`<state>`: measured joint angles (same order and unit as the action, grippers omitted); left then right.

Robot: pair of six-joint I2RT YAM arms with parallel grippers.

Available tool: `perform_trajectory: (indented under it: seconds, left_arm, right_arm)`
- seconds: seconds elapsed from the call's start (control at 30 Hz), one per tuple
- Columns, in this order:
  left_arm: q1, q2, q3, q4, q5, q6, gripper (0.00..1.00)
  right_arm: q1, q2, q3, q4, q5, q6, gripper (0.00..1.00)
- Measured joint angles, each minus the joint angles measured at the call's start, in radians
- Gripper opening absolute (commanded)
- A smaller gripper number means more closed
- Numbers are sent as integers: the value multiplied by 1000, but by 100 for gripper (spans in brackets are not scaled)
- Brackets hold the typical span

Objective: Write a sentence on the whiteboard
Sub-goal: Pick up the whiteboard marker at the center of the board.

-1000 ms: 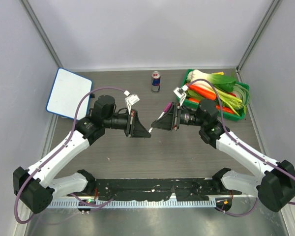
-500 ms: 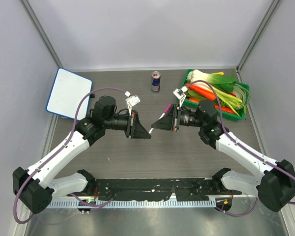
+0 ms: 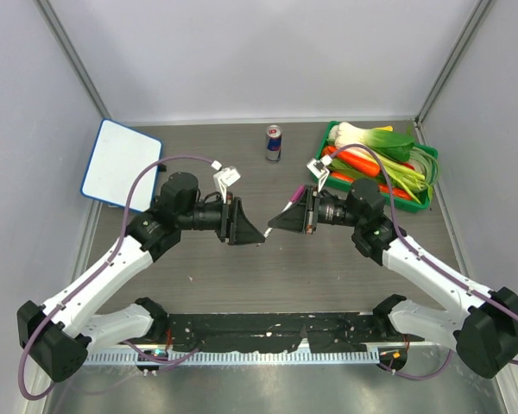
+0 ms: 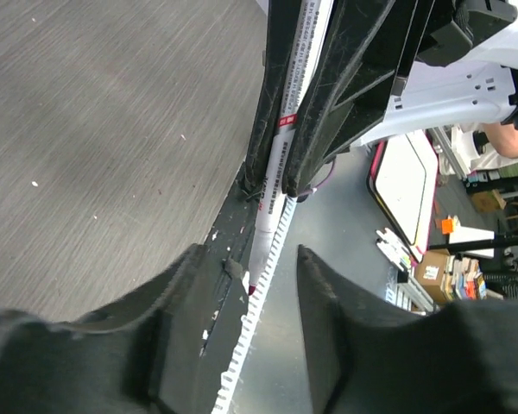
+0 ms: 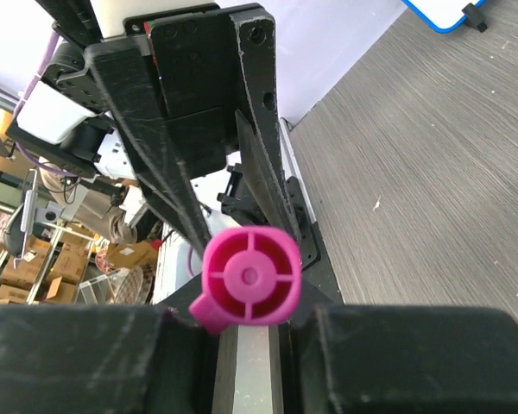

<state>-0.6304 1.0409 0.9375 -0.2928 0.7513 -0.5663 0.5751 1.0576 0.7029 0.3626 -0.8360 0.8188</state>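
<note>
The whiteboard [image 3: 121, 161], white with a blue rim, lies at the table's far left; its face is plain white and no sentence shows on it. One corner of the whiteboard [image 5: 449, 13] is in the right wrist view. Both arms meet mid-table, tip to tip. My right gripper [image 3: 273, 227] is shut on a white marker [image 4: 281, 147] with a magenta end [image 5: 249, 278]. The marker's dark red tip [image 4: 252, 289] points between the jaws of my left gripper [image 4: 255, 276]. Those jaws stand apart on either side of the tip, not touching it.
A drink can [image 3: 274, 142] stands at the back centre. A green tray [image 3: 427, 194] of leeks and carrots sits at the back right, just behind my right arm. Grey walls close in the table on three sides.
The marker has passed from left to right: my right jaws closed on it, then my left jaws opened off its tip end. The left gripper has drawn back slightly.
</note>
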Motion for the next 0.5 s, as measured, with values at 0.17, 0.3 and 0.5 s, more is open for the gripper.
perform_trajectory:
  seconds: [0.17,0.3,0.5]
  left_arm:
    - [1,-8,-8,6,-39,-12,64]
    - [2,-10,-8,-3,-96,-13,75]
    - [5,-8,-7,-60,-271,-31,95]
  right_arm:
    - [0,0,0,-34,15,-21,1]
    - [0,-6,0,-74,40,-51,1]
    - [0,-27,0,-156,92,-103,1]
